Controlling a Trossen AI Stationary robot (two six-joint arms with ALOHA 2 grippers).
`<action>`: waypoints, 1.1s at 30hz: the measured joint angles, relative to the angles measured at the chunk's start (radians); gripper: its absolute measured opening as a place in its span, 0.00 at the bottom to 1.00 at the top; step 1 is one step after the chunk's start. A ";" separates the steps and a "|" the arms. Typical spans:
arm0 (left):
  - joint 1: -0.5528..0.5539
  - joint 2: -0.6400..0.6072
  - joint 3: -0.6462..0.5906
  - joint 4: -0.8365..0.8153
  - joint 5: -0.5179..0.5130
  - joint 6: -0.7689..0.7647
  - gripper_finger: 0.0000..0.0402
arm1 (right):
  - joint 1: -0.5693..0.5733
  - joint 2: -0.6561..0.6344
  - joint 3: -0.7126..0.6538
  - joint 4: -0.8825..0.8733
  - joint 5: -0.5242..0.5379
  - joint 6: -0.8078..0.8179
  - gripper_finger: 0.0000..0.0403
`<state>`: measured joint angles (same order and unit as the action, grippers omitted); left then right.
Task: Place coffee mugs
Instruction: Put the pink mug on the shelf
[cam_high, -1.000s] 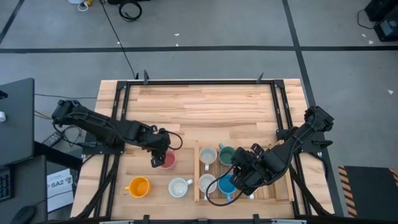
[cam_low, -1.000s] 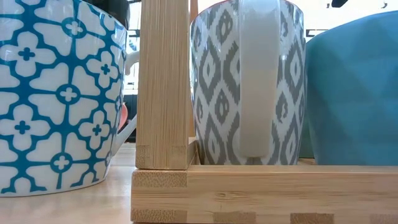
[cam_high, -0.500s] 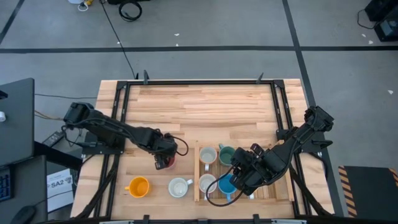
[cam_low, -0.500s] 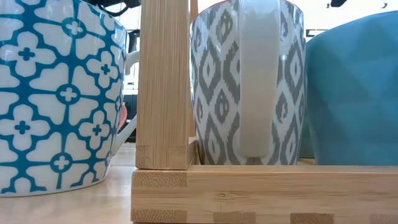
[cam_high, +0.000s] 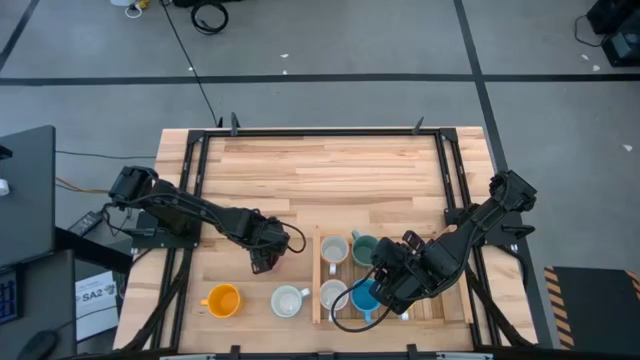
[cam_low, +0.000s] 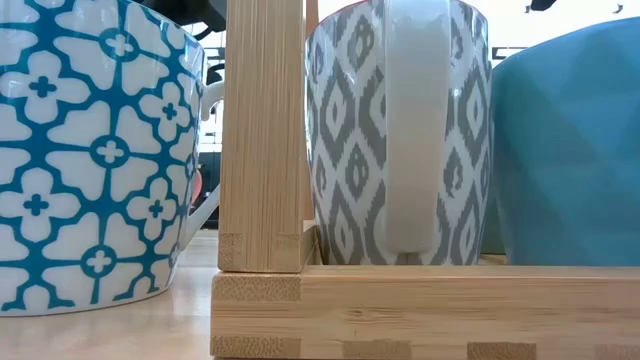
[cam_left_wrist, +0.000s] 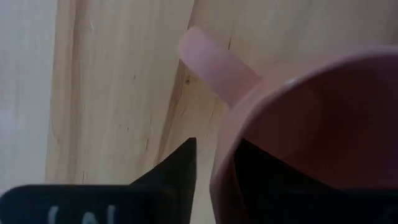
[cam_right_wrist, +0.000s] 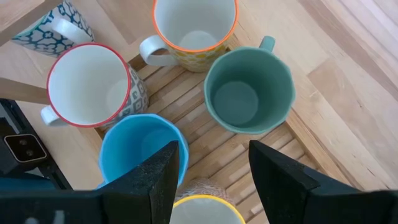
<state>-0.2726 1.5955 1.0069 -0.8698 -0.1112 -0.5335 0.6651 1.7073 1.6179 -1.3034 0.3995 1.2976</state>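
A: Pink mug (cam_left_wrist: 298, 130) sits on the bare table (cam_high: 330, 175), just outside the wooden tray (cam_high: 455, 322). Left claw (cam_high: 262, 256) is on top of it; one finger (cam_left_wrist: 177, 165) outside the wall, the other inside the cup, straddling the rim beside the handle.

B: Clamped on it?

A: Can't tell. Fingers bracket the wall closely, but contact isn't visible. Looks like the pickup step for this mug.

B: Right claw?

A: Right claw (cam_right_wrist: 214, 174) hovers over the tray, fingers partly open, holding nothing. Blue mug (cam_right_wrist: 140, 149) is right under it, green mug (cam_right_wrist: 249, 93) and two white mugs just beside.

B: What's left outside the tray?

A: Orange mug (cam_high: 221, 299) and a white mug (cam_high: 288, 300) near the front edge of the table, apart from the left claw.

B: Next move?

A: Likely pinch the pink wall firmly, lift straight up, then carry it over the tray rail to a free slot. Mug could tilt on a rim grip, so lift slowly.
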 joint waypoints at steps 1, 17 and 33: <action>0.000 0.000 0.000 0.001 0.000 0.001 0.25 | 0.000 0.000 0.000 0.002 0.000 0.000 0.50; 0.001 -0.003 0.002 0.009 0.014 0.003 0.08 | 0.000 0.000 0.000 0.009 0.057 0.000 0.50; 0.006 -0.013 0.001 0.014 0.010 -0.005 0.08 | -0.046 0.000 0.000 0.008 0.159 -0.145 0.50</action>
<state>-0.2667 1.5828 1.0077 -0.8563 -0.1011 -0.5387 0.6188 1.7073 1.6180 -1.2949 0.5581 1.1521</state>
